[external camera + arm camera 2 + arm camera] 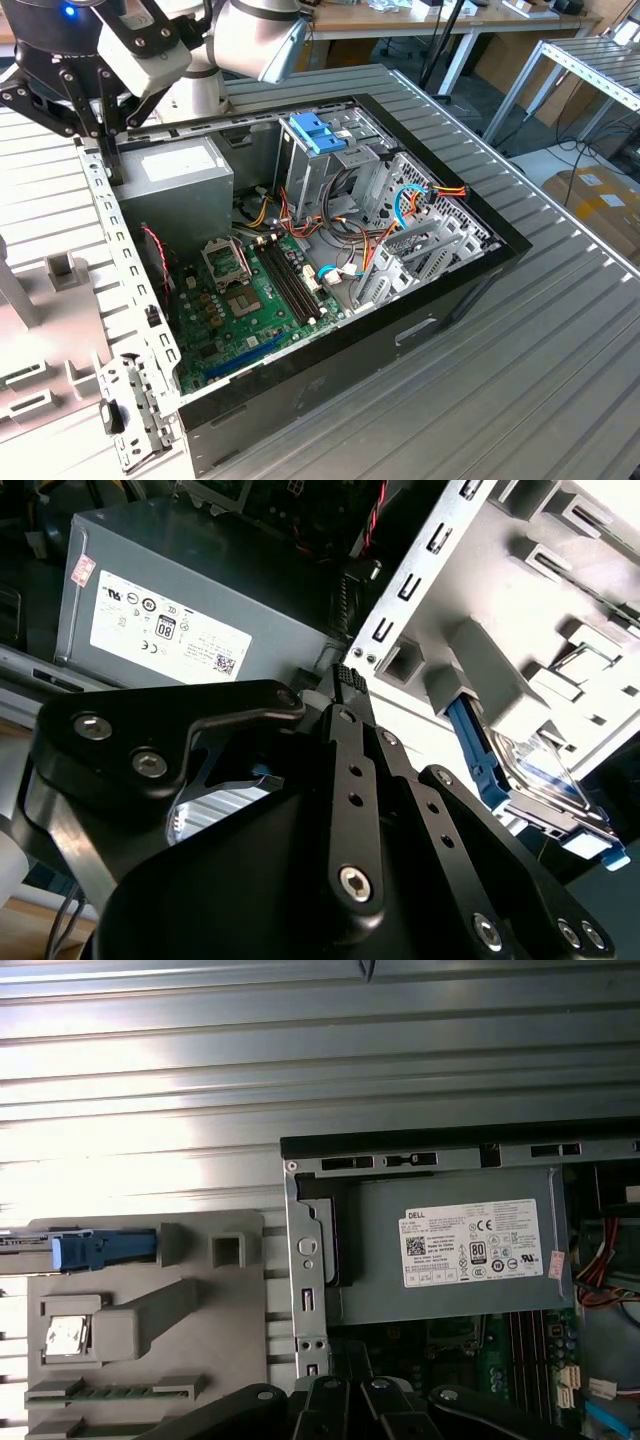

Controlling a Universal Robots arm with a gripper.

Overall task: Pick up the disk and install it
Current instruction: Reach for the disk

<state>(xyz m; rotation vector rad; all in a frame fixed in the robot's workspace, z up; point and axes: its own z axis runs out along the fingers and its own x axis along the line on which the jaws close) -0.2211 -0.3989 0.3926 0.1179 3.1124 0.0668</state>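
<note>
Hovering beside the power supply in the exterior view, the claw is empty. Second wrist view: claw closed on nothing; disk stands on edge in a grey fixture, likely for easy grasping. First wrist view: disk well apart from the power supply.

White printed label w/ cert. marks on grey PSU, small red-white sticker near it

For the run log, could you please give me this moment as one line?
gripper: over case edge by power supply | jaws: shut, empty | disk: in grey holder, untouched
</note>
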